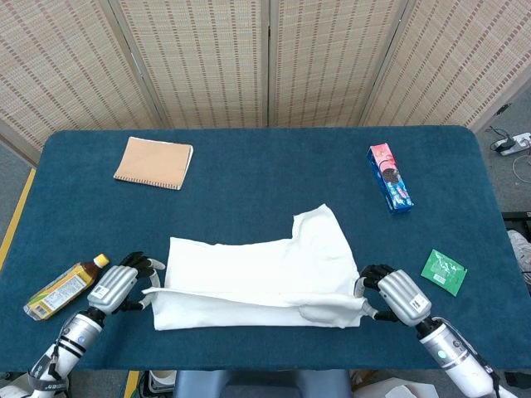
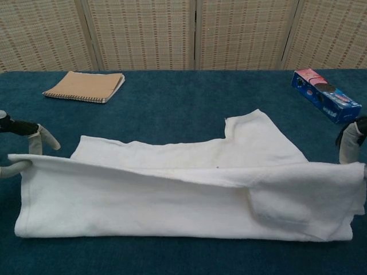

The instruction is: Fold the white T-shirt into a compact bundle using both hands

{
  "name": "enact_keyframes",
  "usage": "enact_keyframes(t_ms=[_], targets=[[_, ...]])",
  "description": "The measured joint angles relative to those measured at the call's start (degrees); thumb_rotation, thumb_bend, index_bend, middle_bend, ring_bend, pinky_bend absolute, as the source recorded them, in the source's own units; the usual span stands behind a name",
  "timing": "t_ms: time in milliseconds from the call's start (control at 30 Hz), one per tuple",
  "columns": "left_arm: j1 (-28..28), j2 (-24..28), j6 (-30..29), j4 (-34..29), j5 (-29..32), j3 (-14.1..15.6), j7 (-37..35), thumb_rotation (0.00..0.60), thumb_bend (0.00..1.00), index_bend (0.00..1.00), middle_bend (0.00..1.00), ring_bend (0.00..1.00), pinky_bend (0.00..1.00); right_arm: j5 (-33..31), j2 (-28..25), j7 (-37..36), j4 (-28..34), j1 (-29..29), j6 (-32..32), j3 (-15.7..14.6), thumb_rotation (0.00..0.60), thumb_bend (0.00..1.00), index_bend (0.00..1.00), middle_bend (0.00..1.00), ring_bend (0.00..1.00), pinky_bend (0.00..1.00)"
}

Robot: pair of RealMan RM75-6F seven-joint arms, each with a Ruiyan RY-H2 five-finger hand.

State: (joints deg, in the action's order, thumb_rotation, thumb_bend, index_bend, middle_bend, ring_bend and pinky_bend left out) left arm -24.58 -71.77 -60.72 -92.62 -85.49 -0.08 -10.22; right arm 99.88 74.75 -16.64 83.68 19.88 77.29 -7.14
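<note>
The white T-shirt (image 1: 257, 278) lies on the blue table (image 1: 265, 174), its near hem lifted and carried over the rest of the cloth; the chest view shows the T-shirt (image 2: 183, 197) as a doubled layer. My left hand (image 1: 123, 283) pinches the hem's left corner, and in the chest view only the left hand's fingertips (image 2: 40, 137) show at the left edge. My right hand (image 1: 394, 296) pinches the hem's right corner, and a bit of the right hand (image 2: 350, 140) shows at the right edge of the chest view.
A tan notebook (image 1: 153, 162) lies at the back left. A bottle of tea (image 1: 65, 288) lies by my left hand. A blue biscuit box (image 1: 390, 178) is at the back right, and a green packet (image 1: 444, 271) sits near my right hand.
</note>
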Motion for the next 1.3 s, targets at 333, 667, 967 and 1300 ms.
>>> enact_keyframes(t_ms=[333, 667, 967, 1300], targets=[[-4.01, -2.65, 5.32, 4.05, 5.96, -3.51, 2.51, 0.600, 0.46, 0.70, 0.27, 0.17, 0.07, -1.99, 4.15, 0.03, -4.69, 2.04, -2.74, 2.93, 0.600, 0.69, 0.88, 0.48, 0.28, 0.33], [-7.03, -5.36, 10.16, 8.69, 11.38, -5.31, 4.24, 0.600, 0.46, 0.69, 0.26, 0.17, 0.07, -3.56, 5.89, 2.25, -5.83, 3.17, -4.40, 4.59, 0.600, 0.68, 0.88, 0.48, 0.28, 0.33], [-9.84, -7.17, 13.97, 12.92, 15.25, -6.78, 5.93, 0.600, 0.46, 0.69, 0.26, 0.17, 0.07, -5.81, 7.26, 5.16, -6.37, 3.84, -5.83, 6.14, 0.600, 0.67, 0.88, 0.48, 0.28, 0.33], [-12.48, -8.90, 17.19, 16.02, 19.27, -7.83, 8.44, 0.600, 0.46, 0.68, 0.26, 0.17, 0.07, -8.32, 7.50, 7.69, -4.30, 4.67, -7.21, 8.12, 0.600, 0.66, 0.88, 0.48, 0.28, 0.32]])
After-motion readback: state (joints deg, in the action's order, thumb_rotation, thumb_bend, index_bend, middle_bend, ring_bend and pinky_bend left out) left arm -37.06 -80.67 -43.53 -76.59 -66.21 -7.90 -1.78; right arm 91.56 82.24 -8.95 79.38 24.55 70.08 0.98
